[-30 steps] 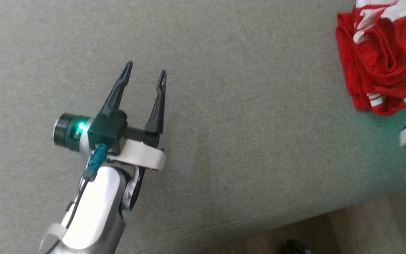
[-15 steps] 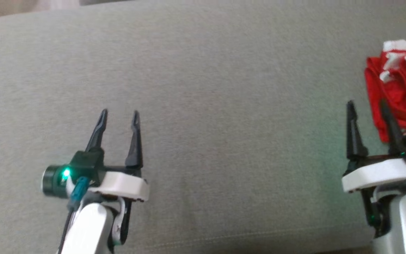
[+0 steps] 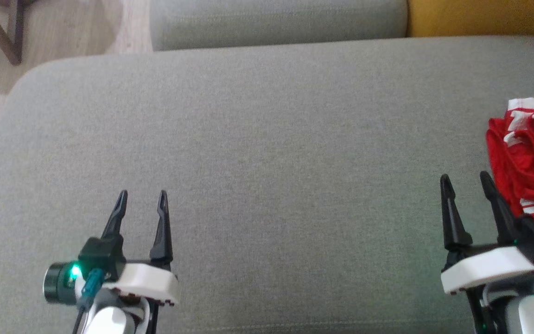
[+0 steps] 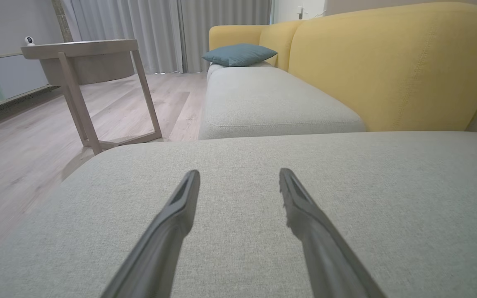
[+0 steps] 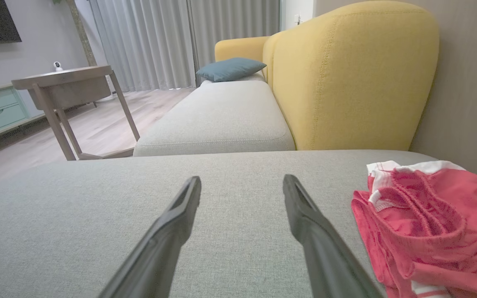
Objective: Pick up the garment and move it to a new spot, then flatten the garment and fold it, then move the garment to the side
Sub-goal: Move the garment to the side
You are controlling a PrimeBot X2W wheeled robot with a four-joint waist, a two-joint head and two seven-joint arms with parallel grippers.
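Note:
The garment (image 3: 529,157) is a folded red piece with white trim, lying at the right edge of the grey cushion (image 3: 267,139). In the right wrist view the garment (image 5: 425,223) sits just right of my fingers. My right gripper (image 3: 466,178) hovers open over the cushion, its fingertips close beside the garment's left edge, nothing between them. My left gripper (image 3: 143,194) is open and empty over the cushion's near left part, far from the garment. In the wrist views the left gripper (image 4: 239,174) and the right gripper (image 5: 242,179) both show spread fingers above bare fabric.
A second grey cushion (image 4: 263,99) and a yellow sofa back (image 5: 346,78) lie beyond. A blue pillow (image 4: 238,54) rests at the far end. A wooden side table (image 4: 85,74) stands on the wood floor (image 4: 23,157) to the left.
The head camera has swung, so the whole picture shifted: the right gripper came further into view and the cushion's far edge now shows. Both grippers stay open.

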